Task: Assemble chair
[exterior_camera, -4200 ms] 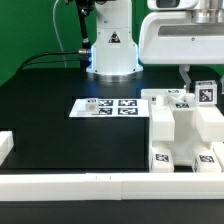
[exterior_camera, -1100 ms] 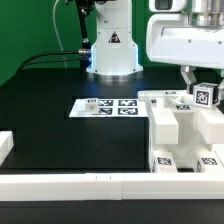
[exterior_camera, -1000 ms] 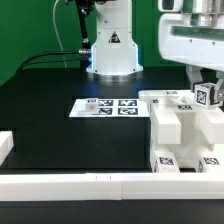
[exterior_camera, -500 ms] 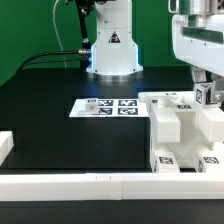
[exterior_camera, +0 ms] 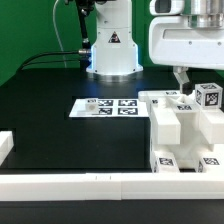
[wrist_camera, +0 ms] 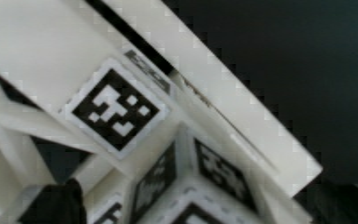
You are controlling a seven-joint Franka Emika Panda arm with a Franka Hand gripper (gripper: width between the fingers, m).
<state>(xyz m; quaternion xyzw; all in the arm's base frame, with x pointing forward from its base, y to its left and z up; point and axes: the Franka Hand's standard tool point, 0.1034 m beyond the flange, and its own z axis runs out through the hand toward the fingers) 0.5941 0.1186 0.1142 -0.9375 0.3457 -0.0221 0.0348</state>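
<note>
From my station I see the chair (exterior_camera: 185,130) sitting at the exterior view's right, on the black table (exterior_camera: 70,115), close against the long white rail (exterior_camera: 100,185) that edges the near side. It is a cluster of white blocky plastic parts: a tall squared block stands toward the front, flat slabs lie behind and beside it, and 2 low pieces at the front each carry a square black-and-white tag facing up. A small tagged block (exterior_camera: 208,98) sits at the top of the cluster, its tag turned toward the camera. The gripper (exterior_camera: 196,80) hangs right above that block; I can make out 1 finger (exterior_camera: 181,77) on the block's side toward the exterior view's left, apart from it, and the other finger is lost at the frame edge, so the jaws read as spread wide with nothing pinched. The wrist view is filled with white chair surfaces at a steep slant, blurred, with 1 large tag (wrist_camera: 119,103) and smaller tags below it, and a dark fingertip (wrist_camera: 55,203) at the edge; I cannot tell which parts these are. Just beside the chair, toward the exterior view's left, the marker board (exterior_camera: 108,106) lies flat on the table with its 4 tags. The arm's white base (exterior_camera: 112,50) stands behind it.
</note>
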